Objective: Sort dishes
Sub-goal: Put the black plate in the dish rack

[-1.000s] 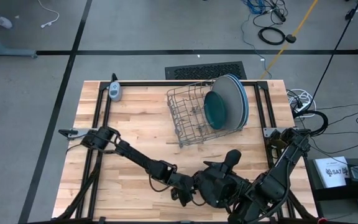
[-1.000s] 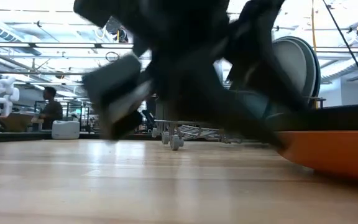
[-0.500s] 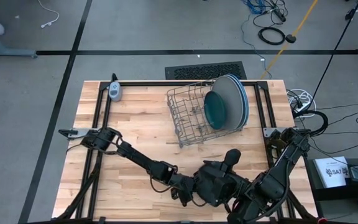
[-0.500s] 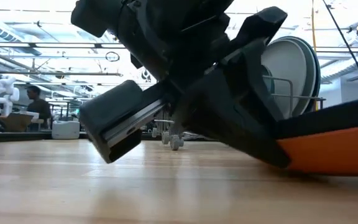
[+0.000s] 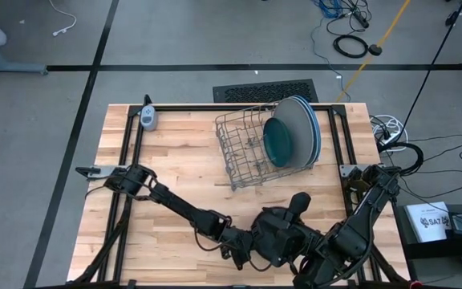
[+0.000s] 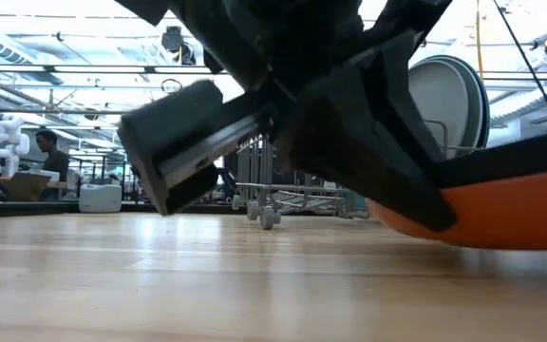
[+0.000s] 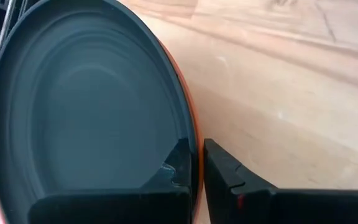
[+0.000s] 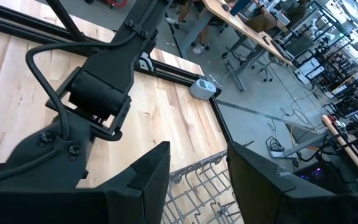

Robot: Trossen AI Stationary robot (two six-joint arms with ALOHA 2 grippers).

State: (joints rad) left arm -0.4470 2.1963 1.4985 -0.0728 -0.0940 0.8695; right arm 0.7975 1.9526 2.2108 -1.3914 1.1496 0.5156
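Observation:
A small dark plate (image 7: 86,118) lies inside an orange plate (image 7: 192,134), one of the dishes, near the table's near edge. My left gripper (image 7: 196,152) is shut on their rim. In the low view the orange plate (image 6: 506,214) shows tilted, with its gripped side down. In the high view both arms hide these two plates. My right gripper (image 8: 197,168) hovers open just beyond them (image 5: 298,205), facing the grey wire rack (image 5: 247,148), with nothing between its fingers. A teal plate (image 5: 279,138) and large pale blue plates (image 5: 305,124) stand on edge in the rack. My left gripper pinches the rim of the stacked plates (image 7: 194,140) between its two fingers. One finger (image 7: 178,163) lies on the dark plate's upper face and the other (image 7: 229,177) is outside, under the orange rim. The gripped side is low, by the wood; the plates' far side is out of frame.
The rack takes up the far right of the wooden table (image 5: 175,160). A small white device (image 5: 149,117) lies at the far left corner. Black rails (image 5: 131,152) run along both sides of the table. Both arms crowd together at the near middle.
My left gripper has shut on the rim of the orange and dark plates and has stayed at about the same height. The orange plate's side away from the grip has come up, so the plate now tilts. My right gripper has kept still.

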